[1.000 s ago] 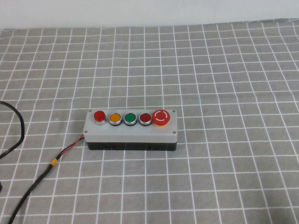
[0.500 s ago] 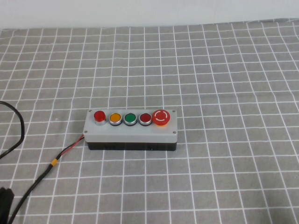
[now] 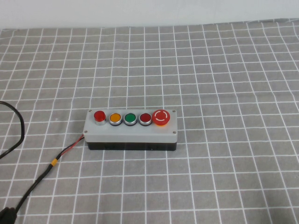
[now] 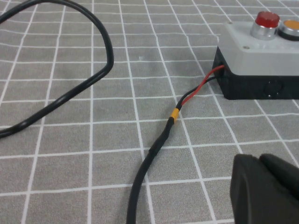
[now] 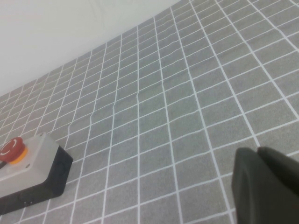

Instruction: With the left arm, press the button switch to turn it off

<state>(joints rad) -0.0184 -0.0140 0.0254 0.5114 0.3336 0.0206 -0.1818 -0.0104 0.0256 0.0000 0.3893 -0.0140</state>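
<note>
The button switch (image 3: pixel 99 115) is seen at the left end of the row on the grey box (image 3: pixel 131 133), mid-bench, facing upward; the box's long axis runs left to right. The left gripper (image 4: pixel 264 189) is placed low, near-left of the box, so the button lies ahead and rightward. The right gripper (image 5: pixel 266 186) is placed farther off. Both grippers' jaws are closed

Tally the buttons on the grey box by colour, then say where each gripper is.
Red: 3
Orange: 1
Green: 1
Total: 5
Left gripper low beside the cable; right gripper off beyond the box.
</note>
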